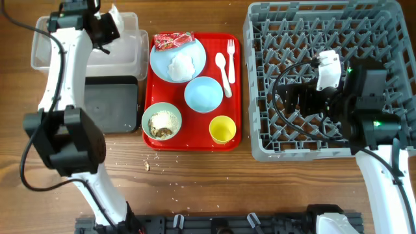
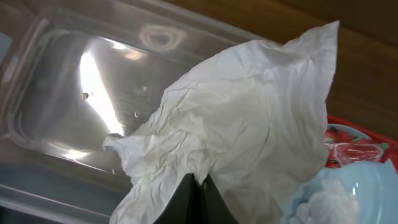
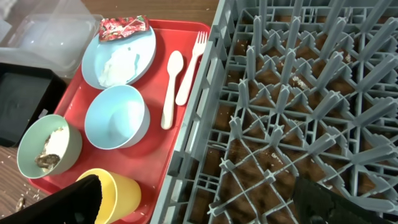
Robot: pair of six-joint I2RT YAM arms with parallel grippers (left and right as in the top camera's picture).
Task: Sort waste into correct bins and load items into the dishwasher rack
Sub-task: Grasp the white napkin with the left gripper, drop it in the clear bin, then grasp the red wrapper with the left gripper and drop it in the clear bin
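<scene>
While the left gripper [image 2: 200, 182] is pinching the crumpled white napkin [image 2: 249, 124] by its lower folds, fingers pressed tight on the paper, the sheet is fanning out above them and hanging over the open mouth of the clear plastic tub [image 2: 68, 106]. That is what the next move seems to be turning on: the tub is lying straight beneath and a little beyond the fingers, so letting go should be enough. From overhead the napkin is sitting over the tub's far end, nearer the red tray [image 1: 195, 138], with the tub's long side running across the table and the shallow black tray [image 1: 110, 104] butting against its near edge. The left arm is plainly the nearer one to both bins. The right gripper [image 3: 196, 186] is hovering over the grey dishwasher rack [image 1: 390, 39] with its fingers spread wide and nothing between them. The napkin is looking thin, soft and heavily creased, likely to drift as it falls. The tub is glossy and smooth-walled, throwing back glare. On the red tray, the snack wrapper [image 1: 173, 40] is lying on the far rim of the light blue plate [image 1: 162, 55] beside a white heap, and the pale green bowl [image 1: 147, 117] is holding rice and brownish scraps.
</scene>
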